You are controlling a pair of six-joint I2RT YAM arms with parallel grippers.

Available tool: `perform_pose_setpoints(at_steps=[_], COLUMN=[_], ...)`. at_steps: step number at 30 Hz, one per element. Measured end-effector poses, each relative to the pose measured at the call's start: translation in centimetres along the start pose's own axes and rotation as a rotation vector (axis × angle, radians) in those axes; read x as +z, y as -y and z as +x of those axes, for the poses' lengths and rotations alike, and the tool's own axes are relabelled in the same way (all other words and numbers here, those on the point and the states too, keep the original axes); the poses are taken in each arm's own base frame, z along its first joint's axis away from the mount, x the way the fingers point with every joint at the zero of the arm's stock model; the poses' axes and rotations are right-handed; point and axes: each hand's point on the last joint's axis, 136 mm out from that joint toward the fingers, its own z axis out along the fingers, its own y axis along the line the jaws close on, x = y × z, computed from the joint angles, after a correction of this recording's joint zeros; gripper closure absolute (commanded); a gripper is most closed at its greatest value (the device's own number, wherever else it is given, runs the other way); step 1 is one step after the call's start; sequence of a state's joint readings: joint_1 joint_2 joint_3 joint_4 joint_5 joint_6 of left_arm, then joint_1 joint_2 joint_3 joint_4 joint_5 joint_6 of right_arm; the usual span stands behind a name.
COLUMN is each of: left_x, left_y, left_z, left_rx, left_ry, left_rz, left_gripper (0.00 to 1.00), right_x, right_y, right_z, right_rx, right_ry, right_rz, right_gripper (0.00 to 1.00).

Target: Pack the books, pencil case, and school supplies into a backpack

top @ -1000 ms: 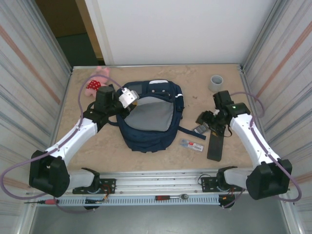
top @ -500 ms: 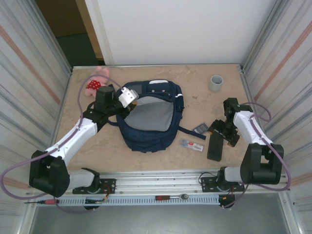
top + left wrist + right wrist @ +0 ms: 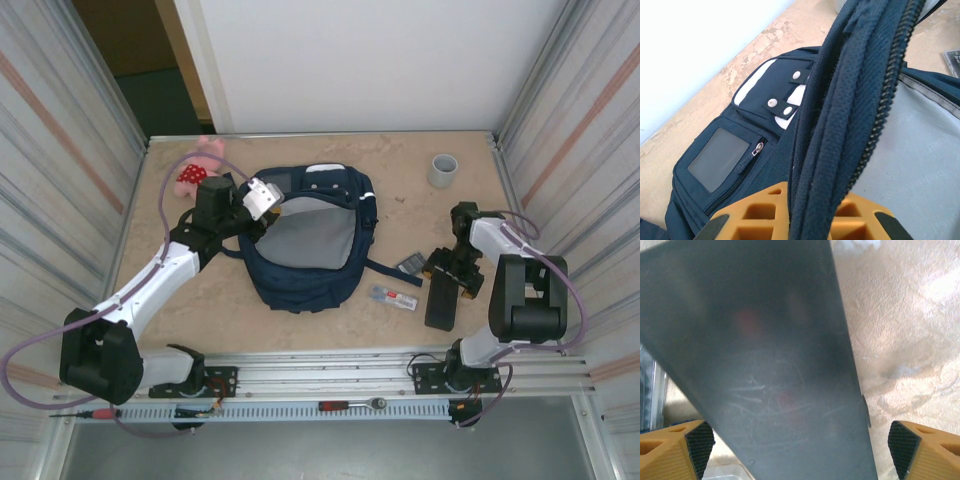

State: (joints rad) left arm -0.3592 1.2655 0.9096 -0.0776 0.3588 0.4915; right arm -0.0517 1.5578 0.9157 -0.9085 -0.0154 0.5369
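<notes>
The navy backpack point(image 3: 305, 262) lies open at the table's middle, its grey lining up. My left gripper point(image 3: 258, 200) is shut on its zipper rim point(image 3: 840, 125), which runs up between the orange fingers point(image 3: 760, 210). The black pencil case point(image 3: 438, 305) lies at the right. My right gripper point(image 3: 453, 267) hangs open over its far end, and the case point(image 3: 780, 365) lies between the spread fingertips point(image 3: 697, 442) without touching them. Of the school supplies, a small dark grey rectangle point(image 3: 411, 265) and a clear pack with a red label point(image 3: 393, 297) lie between backpack and case. The books are out of view.
A grey cup point(image 3: 443, 170) stands at the back right and a pink plush toy point(image 3: 198, 170) lies at the back left behind my left arm. Corrugated walls close both sides. A backpack strap point(image 3: 380, 267) trails toward the grey rectangle.
My right arm has folded back toward its base. Its gripper has moved from beside the grey rectangle to above the pencil case's far end. The left gripper and backpack have not moved.
</notes>
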Motion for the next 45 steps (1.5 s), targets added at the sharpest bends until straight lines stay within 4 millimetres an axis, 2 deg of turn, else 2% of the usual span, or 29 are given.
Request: perform_pose_setpoints(at_steps=[9, 16, 22, 25, 28, 33, 36, 39, 42, 45], left_x=[0.0, 0.0, 0.0, 0.0, 0.0, -0.1, -0.1, -0.2, -0.3, -0.6], left_y=[0.0, 0.1, 0.1, 0.1, 0.2, 0.1, 0.1, 0.1, -0.1, -0.5], left_z=[0.0, -0.1, 0.0, 0.0, -0.1, 0.0, -0.1, -0.2, -0.4, -0.9], left_rx=[-0.001, -0.011, -0.019, -0.023, -0.028, -0.057, -0.077, -0.098, -0.129, -0.163], left_ry=[0.000, 0.003, 0.003, 0.003, 0.004, 0.007, 0.012, 0.017, 0.024, 0.036], left_rz=[0.000, 0.007, 0.007, 0.009, 0.011, 0.016, 0.022, 0.028, 0.033, 0.035], left_gripper=[1.00, 1.00, 1.00, 1.00, 1.00, 1.00, 1.00, 1.00, 1.00, 1.00], right_x=[0.7, 1.5, 1.2, 0.2, -3.1, -11.8, -17.3, -21.5, -23.7, -24.0], right_y=[-0.1, -0.3, -0.4, -0.6, -1.5, -4.5, -6.5, -9.2, -12.7, -16.1], right_z=[-0.4, 0.6, 0.5, 0.3, -0.1, 0.1, 1.0, 2.8, 6.0, 9.4], right_rx=[0.021, -0.009, -0.024, -0.030, -0.065, -0.184, -0.281, -0.446, -0.697, -0.971], right_ry=[-0.005, -0.037, -0.024, 0.013, 0.138, 0.458, 0.647, 0.790, 0.865, 0.890], right_rz=[-0.018, -0.007, 0.008, -0.015, -0.093, -0.363, -0.558, -0.708, -0.792, -0.809], right_gripper=[0.13, 0.37, 0.43, 0.44, 0.46, 0.48, 0.50, 0.49, 0.49, 0.49])
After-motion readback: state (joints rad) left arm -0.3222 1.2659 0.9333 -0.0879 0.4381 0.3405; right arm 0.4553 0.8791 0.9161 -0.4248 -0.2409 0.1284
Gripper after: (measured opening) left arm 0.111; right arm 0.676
